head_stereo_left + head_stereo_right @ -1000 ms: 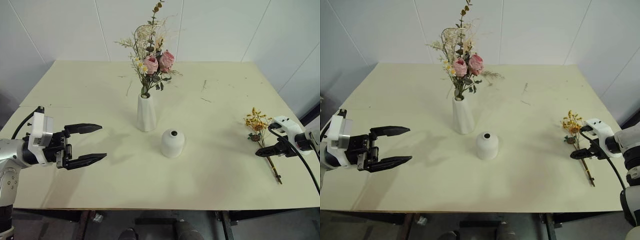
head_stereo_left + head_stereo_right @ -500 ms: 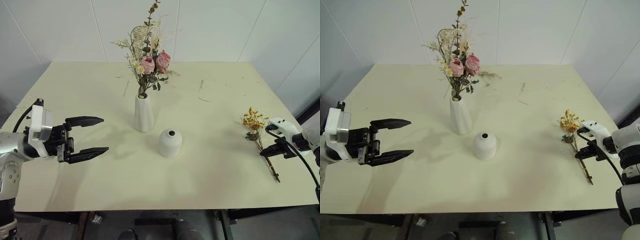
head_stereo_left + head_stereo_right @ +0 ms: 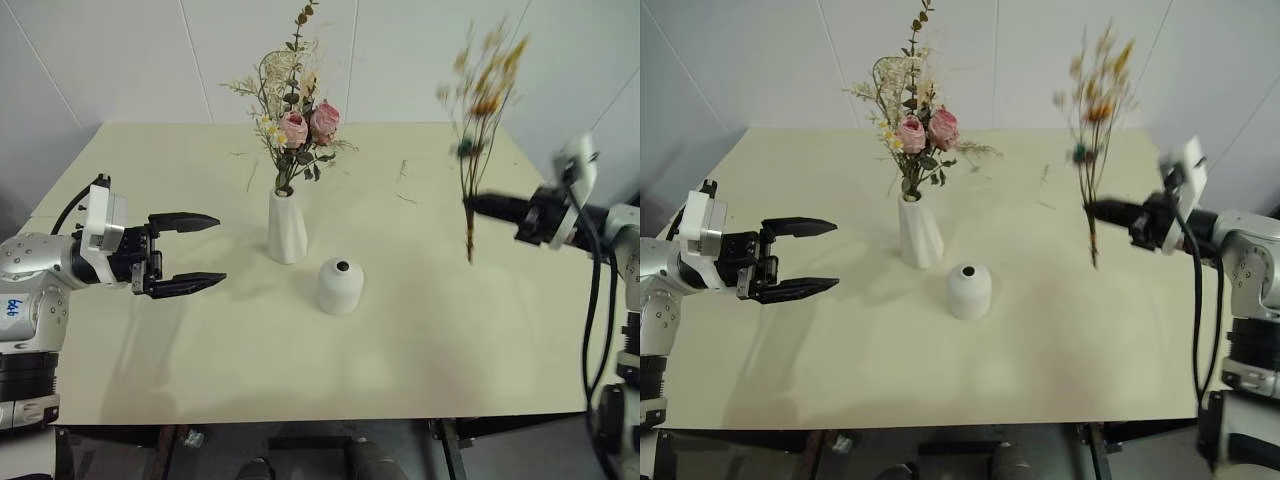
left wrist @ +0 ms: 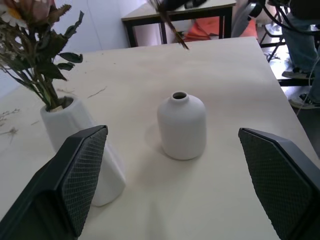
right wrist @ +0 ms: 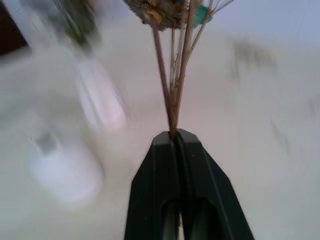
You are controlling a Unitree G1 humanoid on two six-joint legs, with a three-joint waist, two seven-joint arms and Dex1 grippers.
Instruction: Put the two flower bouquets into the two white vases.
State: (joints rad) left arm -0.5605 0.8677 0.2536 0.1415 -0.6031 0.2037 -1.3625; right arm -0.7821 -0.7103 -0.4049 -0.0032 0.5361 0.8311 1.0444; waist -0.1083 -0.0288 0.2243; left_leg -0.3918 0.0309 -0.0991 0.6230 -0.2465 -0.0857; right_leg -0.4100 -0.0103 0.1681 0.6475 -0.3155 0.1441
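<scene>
R gripper point(image 3: 472, 206) is pinching the yellow-orange bouquet point(image 3: 478, 95) upright above the table's point(image 3: 420, 330) right side, rose bouquet point(image 3: 300, 125) already sitting in the tall vase point(image 3: 288, 228). L gripper point(image 3: 205, 253) is hanging spread, empty, nr the left edge. Next imo: lining stems over the dome vase point(image 3: 341, 285) hole mid-table.

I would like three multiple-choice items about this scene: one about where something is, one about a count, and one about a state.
1. Where is the yellow-orange blossom bouquet?
A. Lying on the table
B. Held in the air, right of both vases
C. Standing in the short rounded vase

2. How many white vases stand on the table?
A. One
B. Two
C. Three

3. In what state is the left gripper?
A. Open and empty
B. Shut on a stem
C. Shut and empty

Answers:
1 B: the right gripper is shut on its stems, and the lower stem ends hang above the tabletop.
2 B: the tall tapered vase holds the pink rose bouquet, and the short rounded vase stands in front of it with nothing in its hole.
3 A: its fingers stand wide apart with nothing between them.
</scene>
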